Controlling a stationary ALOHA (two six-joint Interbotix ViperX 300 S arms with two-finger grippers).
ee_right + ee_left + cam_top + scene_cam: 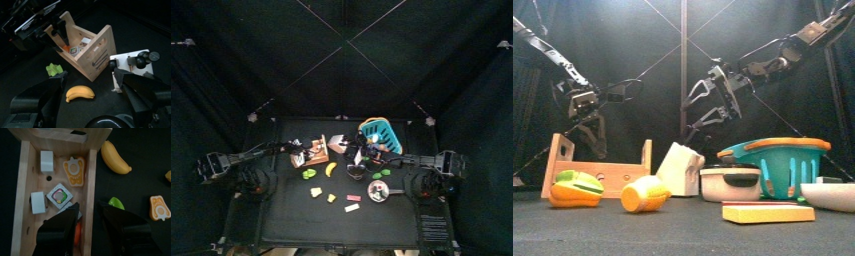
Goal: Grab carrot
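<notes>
The black tabletop (305,215) carries a wooden crate (59,188) with the left hand (89,223) poised over its open top, its 2 jaws spread apart and holding nothing. The right hand (87,100), also spread and empty, hangs to the right of a banana (80,93). The carrot (78,234) seems to be the orange sliver inside the crate between the left jaws. This reads as the approach; next, descend and close on it.
</notes>
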